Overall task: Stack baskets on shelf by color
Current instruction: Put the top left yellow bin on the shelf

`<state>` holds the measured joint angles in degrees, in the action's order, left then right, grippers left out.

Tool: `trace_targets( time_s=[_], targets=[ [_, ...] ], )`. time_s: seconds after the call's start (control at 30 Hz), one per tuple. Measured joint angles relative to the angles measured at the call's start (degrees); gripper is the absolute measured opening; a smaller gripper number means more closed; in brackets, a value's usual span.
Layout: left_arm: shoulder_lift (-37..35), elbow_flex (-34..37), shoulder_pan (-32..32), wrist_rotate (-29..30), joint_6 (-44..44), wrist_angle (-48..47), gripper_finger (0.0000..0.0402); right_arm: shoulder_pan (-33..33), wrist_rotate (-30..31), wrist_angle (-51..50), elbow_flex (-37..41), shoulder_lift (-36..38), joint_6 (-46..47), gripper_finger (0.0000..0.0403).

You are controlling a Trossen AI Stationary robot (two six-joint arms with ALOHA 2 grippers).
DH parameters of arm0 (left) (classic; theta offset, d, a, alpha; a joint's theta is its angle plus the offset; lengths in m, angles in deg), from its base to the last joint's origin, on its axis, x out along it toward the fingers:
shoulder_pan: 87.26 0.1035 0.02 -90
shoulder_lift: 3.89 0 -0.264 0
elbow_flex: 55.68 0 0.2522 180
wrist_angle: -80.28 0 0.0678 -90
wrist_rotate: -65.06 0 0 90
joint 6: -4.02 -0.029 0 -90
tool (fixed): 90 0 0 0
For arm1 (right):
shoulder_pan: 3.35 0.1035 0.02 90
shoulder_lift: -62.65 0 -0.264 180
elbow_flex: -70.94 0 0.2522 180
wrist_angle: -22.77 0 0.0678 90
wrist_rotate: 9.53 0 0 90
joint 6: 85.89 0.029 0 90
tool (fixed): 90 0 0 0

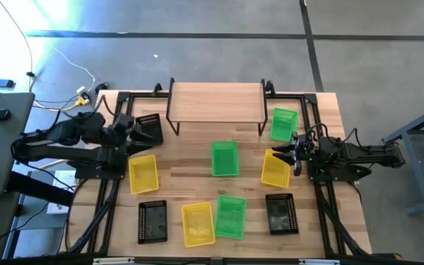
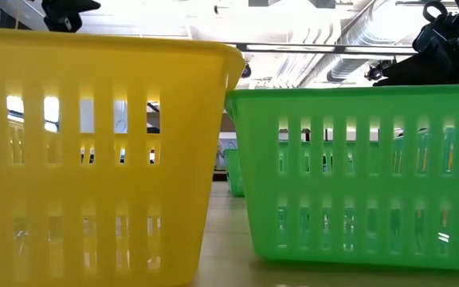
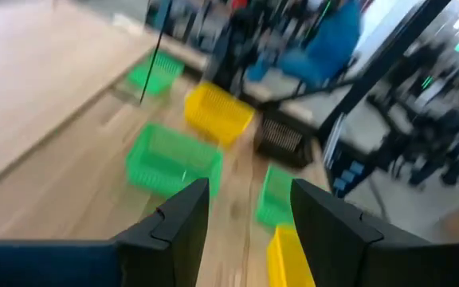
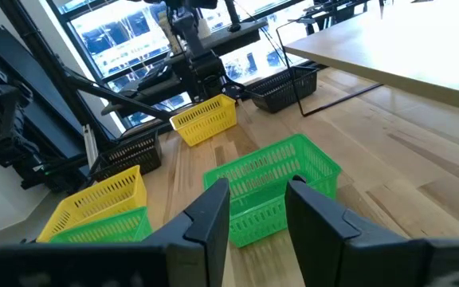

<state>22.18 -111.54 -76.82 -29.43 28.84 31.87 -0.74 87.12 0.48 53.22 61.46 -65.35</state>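
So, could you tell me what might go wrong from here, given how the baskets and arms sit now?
1. The shelf is empty and all nine baskets lie scattered; two green baskets sit near yellow ones, so a reach could nudge a neighbour.
2. The right gripper hovers at a yellow basket with another green basket close, risking a bump.
3. The left gripper, fingers open, sits beside a black basket and could push it.

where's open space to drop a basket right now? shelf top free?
Shelf top is bare end to end. Bare tabletop also lies under its front edge, between the black basket by the left gripper and the center green basket. Crowded: the front row of four baskets and the right side around the right gripper.
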Motion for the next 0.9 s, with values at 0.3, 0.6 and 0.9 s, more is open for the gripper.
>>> trace_targets(
  time_s=[0.3,0.6,0.9],
  targets=[
    [10.38,-9.16,-2.7,-3.44,1.29,-16.76,0.0167,0.0,-0.01,0.0,-0.02,0.0,0.0,0.011],
    [19.69,-9.43,-11.74,-2.46,2.08,-25.69,0.0167,0.02,-0.02,0.0,-0.01,0.02,0.0,0.011],
    [27.55,-9.43,-22.41,0.72,6.19,-27.37,0.0167,0.01,-0.02,0.0,-0.02,0.02,0.0,0.011]
  ],
)
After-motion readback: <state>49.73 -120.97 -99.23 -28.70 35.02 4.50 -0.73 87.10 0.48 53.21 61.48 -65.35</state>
